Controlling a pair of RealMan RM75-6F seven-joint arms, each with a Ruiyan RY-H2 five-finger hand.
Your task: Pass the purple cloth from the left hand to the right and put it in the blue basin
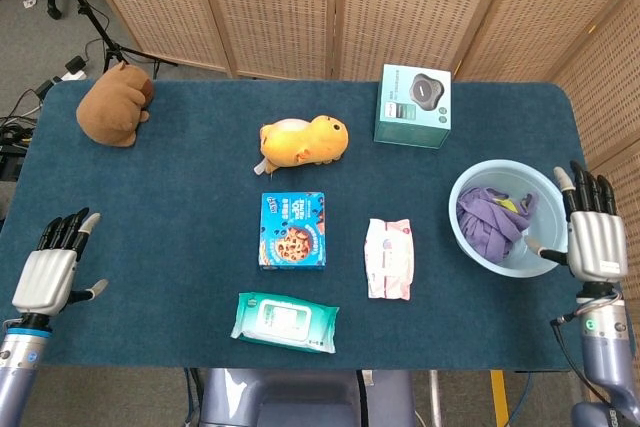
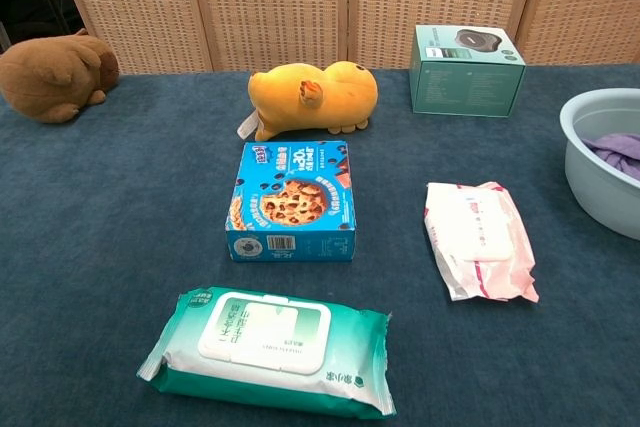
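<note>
Now the purple cloth (image 1: pixel 490 221) lies bunched inside the blue basin (image 1: pixel 470 244) at the right side of the table (image 1: pixel 180 197); in the chest view only a fold of it shows above the basin's rim. My right hand (image 1: pixel 590 232) hangs just beside the basin's outer edge, fingers spread and holding nothing. My left hand (image 1: pixel 50 272) hovers at the near left edge of the table, fingers likewise apart and empty.

By its look the cloth is light, soft and limp; I judge it would sag and trail if lifted, so a raised fold near its middle would be the best place to pinch. A yellow patch shows among its folds; what that is I cannot tell.

Other things stand well apart from the basin: a pink packet (image 1: pixel 388 258), a blue biscuit box (image 1: pixel 293 230), a green wipes pack (image 1: pixel 285 321), a yellow soft toy (image 1: pixel 303 141), a brown soft toy (image 1: pixel 115 103) and a pale green box (image 1: pixel 413 105). None blocks the basin.
</note>
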